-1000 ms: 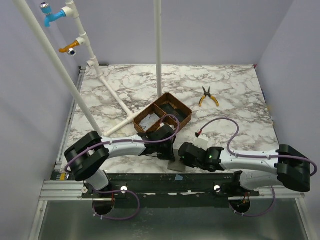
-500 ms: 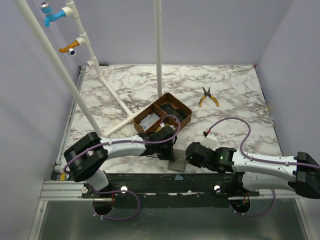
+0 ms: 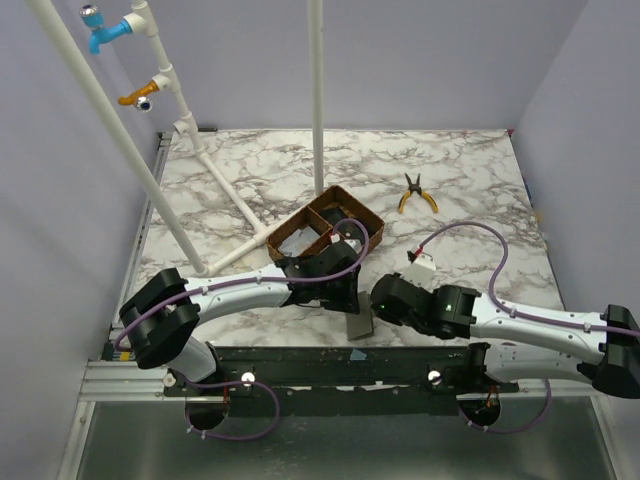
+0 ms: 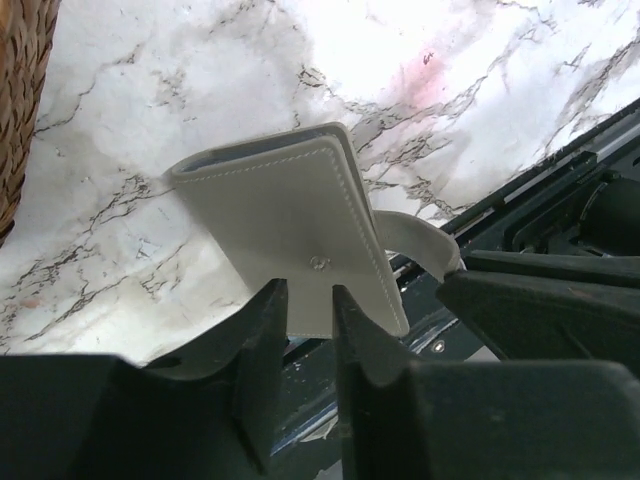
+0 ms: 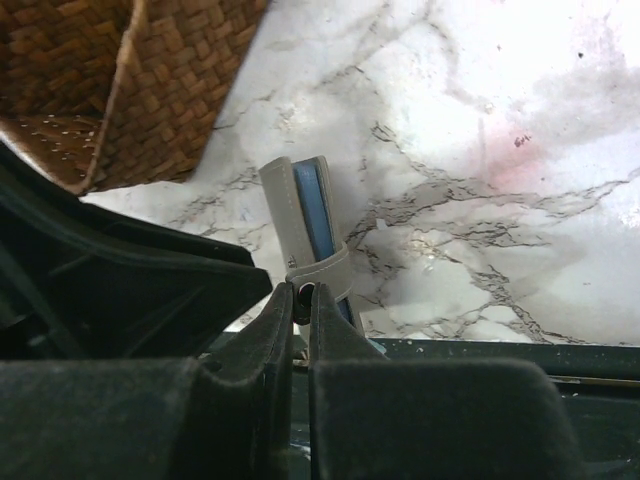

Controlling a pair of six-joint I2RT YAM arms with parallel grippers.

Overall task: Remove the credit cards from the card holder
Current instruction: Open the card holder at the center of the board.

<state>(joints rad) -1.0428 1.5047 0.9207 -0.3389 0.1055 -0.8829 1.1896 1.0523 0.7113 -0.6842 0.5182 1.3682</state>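
The grey card holder (image 4: 290, 225) stands on edge at the table's front rim, also seen from above (image 3: 358, 325). Its strap (image 4: 415, 235) stretches to the right. My right gripper (image 5: 300, 290) is shut on the snap end of that strap (image 5: 325, 270), right of the card holder (image 5: 285, 205), where a blue-grey lining shows between the covers. My left gripper (image 4: 308, 290) has its jaws a little apart, tips at the card holder's lower edge, not clamping it. From above, the left gripper (image 3: 345, 298) and right gripper (image 3: 377, 300) flank it. The credit cards are hidden.
A brown woven tray (image 3: 372, 228) with compartments sits just behind the grippers, something pale (image 3: 292, 240) in its left part. Yellow-handled pliers (image 3: 417, 193) lie far right. White pipes (image 3: 235, 195) cross the left side, a pole (image 3: 318, 100) rises mid-table. The black front rail (image 3: 330, 360) runs under the card holder.
My left gripper's jaws have parted from shut. The left gripper has risen, and the right gripper has risen too, still gripping the strap.
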